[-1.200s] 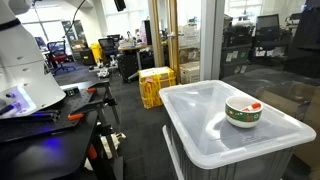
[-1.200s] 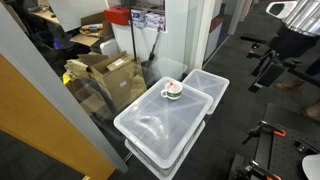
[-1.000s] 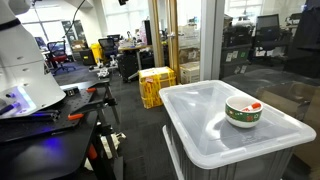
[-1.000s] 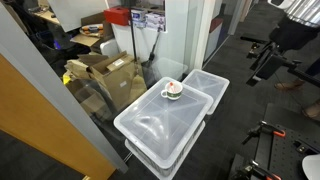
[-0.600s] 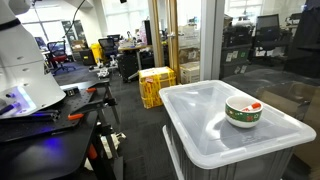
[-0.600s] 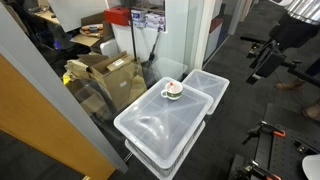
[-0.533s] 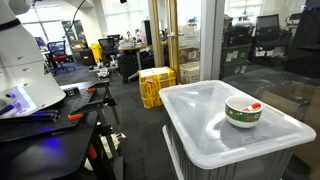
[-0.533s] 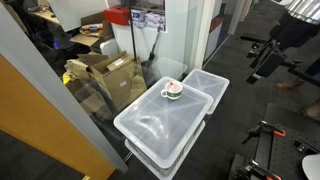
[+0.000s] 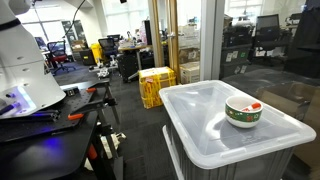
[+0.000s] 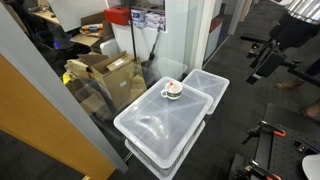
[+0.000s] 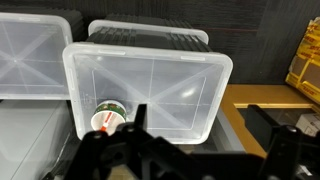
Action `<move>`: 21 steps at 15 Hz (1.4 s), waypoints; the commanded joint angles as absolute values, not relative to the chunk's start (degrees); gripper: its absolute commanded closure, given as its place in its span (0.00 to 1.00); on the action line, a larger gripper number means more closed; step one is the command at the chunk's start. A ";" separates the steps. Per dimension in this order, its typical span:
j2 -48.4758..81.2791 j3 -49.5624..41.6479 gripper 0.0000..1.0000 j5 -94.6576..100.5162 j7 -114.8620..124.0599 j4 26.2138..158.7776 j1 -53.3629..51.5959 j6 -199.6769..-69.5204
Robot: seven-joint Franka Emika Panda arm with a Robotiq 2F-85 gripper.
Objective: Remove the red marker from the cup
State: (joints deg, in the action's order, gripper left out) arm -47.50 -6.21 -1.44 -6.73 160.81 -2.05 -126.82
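Wrist view: gripper is seen high up, off to the side of the bin, jaws spread wide, nothing held. Arm is seen well apart from the bin. Cup is set on top of the bin, near a corner. Ext. view: red marker is propped inside the cup, tip over the rim.
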 commanded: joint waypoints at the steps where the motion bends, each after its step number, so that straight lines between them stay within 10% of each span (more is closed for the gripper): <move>1: -46.41 -4.70 0.00 1.08 -8.33 160.20 -0.55 -129.52; 21: -39.73 -5.56 0.00 4.62 -6.91 149.76 2.36 -133.80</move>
